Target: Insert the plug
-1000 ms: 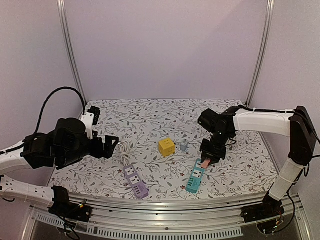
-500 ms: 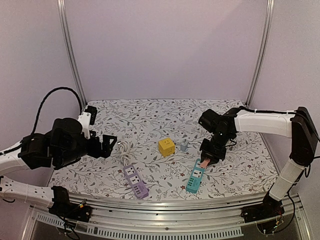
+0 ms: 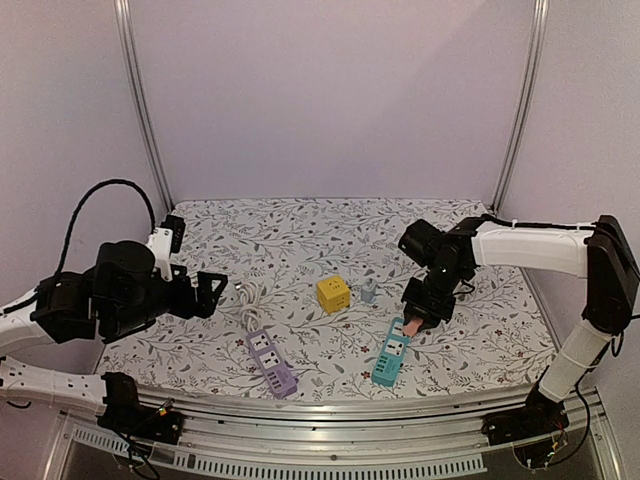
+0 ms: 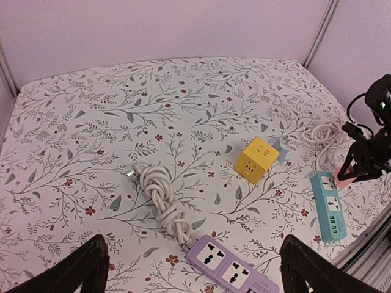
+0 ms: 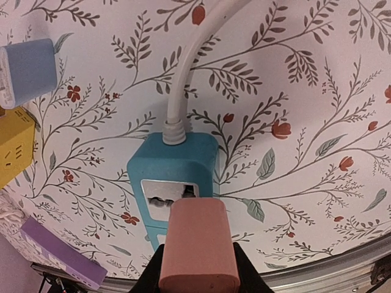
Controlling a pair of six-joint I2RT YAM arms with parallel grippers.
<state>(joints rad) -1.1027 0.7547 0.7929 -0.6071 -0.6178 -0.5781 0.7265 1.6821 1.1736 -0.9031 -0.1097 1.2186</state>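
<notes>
My right gripper (image 3: 417, 319) is shut on a pink plug (image 3: 410, 326), held at the upper end of a teal power strip (image 3: 390, 356). In the right wrist view the pink plug (image 5: 198, 244) sits between my black fingers (image 5: 243, 268) and covers part of the top socket of the teal strip (image 5: 174, 162). Its prongs are hidden, so I cannot tell whether they are in the socket. My left gripper (image 3: 212, 292) hangs open and empty above the left side of the table, its fingers (image 4: 76, 271) far apart, to the left of a purple power strip (image 4: 235, 268).
A yellow cube socket (image 3: 333, 293) and a small blue-grey adapter (image 3: 369, 291) stand mid-table. A knotted white cable (image 3: 248, 300) leads to the purple strip (image 3: 272, 363). The teal strip's white cord (image 4: 324, 134) coils at the right. The table's metal front edge (image 5: 342, 268) runs in front of the plug.
The left arm has drawn back to the left, still open. The right gripper and the pink plug have barely moved.
</notes>
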